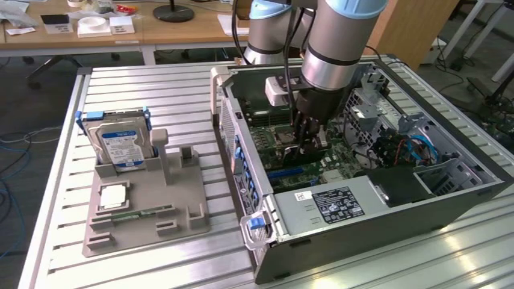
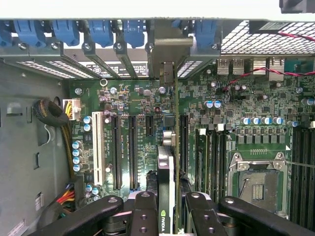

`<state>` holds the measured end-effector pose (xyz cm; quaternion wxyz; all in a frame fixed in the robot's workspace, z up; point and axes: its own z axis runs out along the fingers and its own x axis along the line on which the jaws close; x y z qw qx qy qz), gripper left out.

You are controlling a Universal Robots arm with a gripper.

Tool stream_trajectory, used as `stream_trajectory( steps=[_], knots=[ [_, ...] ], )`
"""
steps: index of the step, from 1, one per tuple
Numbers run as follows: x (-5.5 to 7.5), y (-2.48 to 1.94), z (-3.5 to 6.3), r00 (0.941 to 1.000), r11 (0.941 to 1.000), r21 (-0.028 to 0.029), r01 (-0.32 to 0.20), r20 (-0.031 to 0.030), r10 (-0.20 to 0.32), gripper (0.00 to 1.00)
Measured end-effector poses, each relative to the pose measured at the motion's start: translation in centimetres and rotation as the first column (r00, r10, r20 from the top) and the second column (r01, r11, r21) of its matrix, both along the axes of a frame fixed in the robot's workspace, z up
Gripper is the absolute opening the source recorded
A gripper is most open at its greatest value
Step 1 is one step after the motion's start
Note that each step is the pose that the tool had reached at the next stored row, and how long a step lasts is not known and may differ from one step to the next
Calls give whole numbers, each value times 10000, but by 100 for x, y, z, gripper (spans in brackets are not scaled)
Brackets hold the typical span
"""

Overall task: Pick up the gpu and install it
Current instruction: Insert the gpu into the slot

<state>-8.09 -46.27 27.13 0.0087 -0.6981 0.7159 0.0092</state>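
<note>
Exterior view: the hand is lowered into the open computer case at frame centre, just above the green motherboard. The gpu is seen clamped between the fingers, held edge-on and upright over the board. The case lies on its side on the slatted aluminium table.

At frame left, a grey parts holder sits on the table, well apart from the case. A silver hard drive with a blue-white label stands upright in its upper slot. A square chip lies flat below it, and a slim green memory stick lies just below that.

Wrist view: the black fingers are closed on the gpu at bottom centre, one finger on each face. The card runs up the frame as a thin edge, and its silver end bracket is seen reaching the rear slot openings at upper centre, beside the blue retention clips. The card is lined up along the motherboard between the black expansion slots and the slot just to their right; whether it is seated cannot be told. The empty CPU socket is at lower right.
</note>
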Motion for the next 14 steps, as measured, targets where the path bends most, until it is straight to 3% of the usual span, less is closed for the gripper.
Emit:
stream_trajectory(
  steps=[14],
  knots=[
    [0,1,-33,10000,10000,5,0,3,0,27]
  ],
)
